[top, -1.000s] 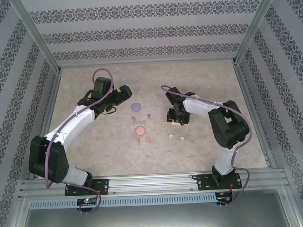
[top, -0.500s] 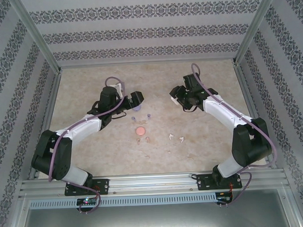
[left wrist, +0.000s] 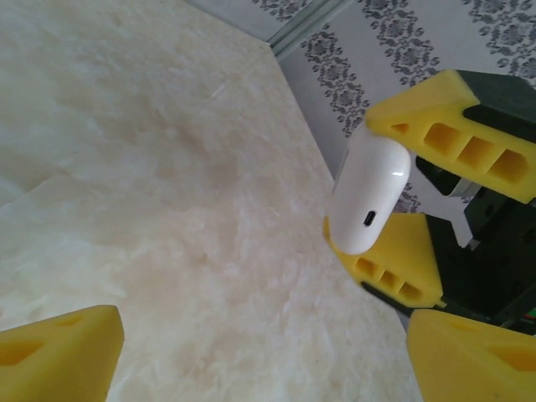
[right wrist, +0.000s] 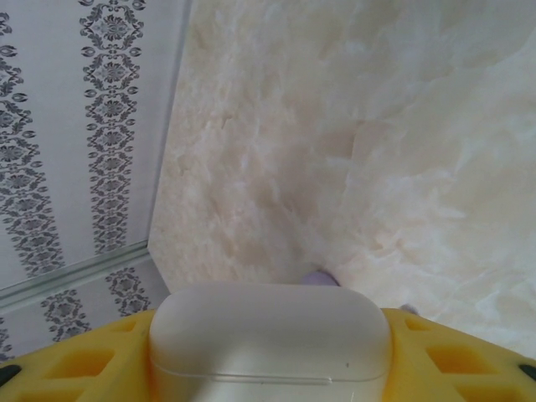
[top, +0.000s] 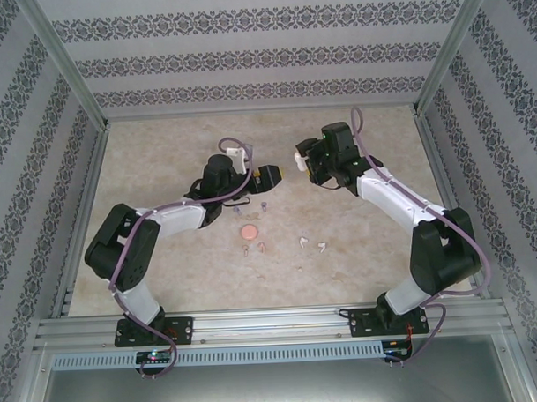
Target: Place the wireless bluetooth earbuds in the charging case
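Note:
My right gripper (top: 304,160) is shut on a white charging case (right wrist: 268,343), held above the table between its yellow fingers (right wrist: 75,360). In the left wrist view that case (left wrist: 368,197) hangs upright in front of me with its charging port showing. My left gripper (top: 269,176) is open, nothing between its pads (left wrist: 59,356), and points at the case from the left. On the table lie purplish earbuds (top: 265,204), pinkish earbuds (top: 261,247) and white earbuds (top: 303,242), all below both grippers.
A round pink case (top: 249,231) sits between the purplish and pinkish pairs. A purple case (right wrist: 318,276) peeks out just past the white one. Patterned walls and metal posts (top: 65,67) ring the marble table (top: 160,134).
My right gripper rose off the table with the white case and moved back and left. My left gripper swung right toward it and narrowed slightly.

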`<state>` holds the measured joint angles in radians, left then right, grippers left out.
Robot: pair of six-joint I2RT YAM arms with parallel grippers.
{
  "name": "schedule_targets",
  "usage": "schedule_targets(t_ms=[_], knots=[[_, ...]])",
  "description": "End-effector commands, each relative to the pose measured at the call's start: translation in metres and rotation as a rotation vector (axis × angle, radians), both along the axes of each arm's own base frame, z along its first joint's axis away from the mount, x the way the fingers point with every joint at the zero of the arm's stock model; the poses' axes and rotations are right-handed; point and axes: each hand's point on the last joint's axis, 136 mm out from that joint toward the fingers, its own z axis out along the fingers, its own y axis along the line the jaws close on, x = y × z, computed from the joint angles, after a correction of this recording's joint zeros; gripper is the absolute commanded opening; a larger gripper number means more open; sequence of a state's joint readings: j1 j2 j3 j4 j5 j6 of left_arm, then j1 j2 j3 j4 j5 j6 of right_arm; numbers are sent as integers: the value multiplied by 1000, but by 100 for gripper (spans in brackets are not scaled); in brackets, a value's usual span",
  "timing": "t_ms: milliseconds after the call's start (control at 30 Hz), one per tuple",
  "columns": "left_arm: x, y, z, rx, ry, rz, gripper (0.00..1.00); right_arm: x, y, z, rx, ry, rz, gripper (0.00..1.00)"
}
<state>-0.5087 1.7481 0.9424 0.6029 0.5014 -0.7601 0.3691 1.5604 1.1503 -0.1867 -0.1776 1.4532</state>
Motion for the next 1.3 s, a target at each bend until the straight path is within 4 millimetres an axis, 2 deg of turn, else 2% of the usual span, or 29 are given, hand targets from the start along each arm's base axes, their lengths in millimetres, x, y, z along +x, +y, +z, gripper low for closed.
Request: schedule_targets(t_ms=[0,433,867,1267], knots=[[4,-23,32,-84,-96,-51,84,5,11,12,51,-19,-5,56],[15,-54,33,-114,-108,-90,67,1,21,11,60,-17,16,56],[17,-64,28,-116,-102,-106,49,0,21,12,64,-22,13,56],[19,-69,25,-114,-98,-113,45,0,22,10,70,-21,16,56]])
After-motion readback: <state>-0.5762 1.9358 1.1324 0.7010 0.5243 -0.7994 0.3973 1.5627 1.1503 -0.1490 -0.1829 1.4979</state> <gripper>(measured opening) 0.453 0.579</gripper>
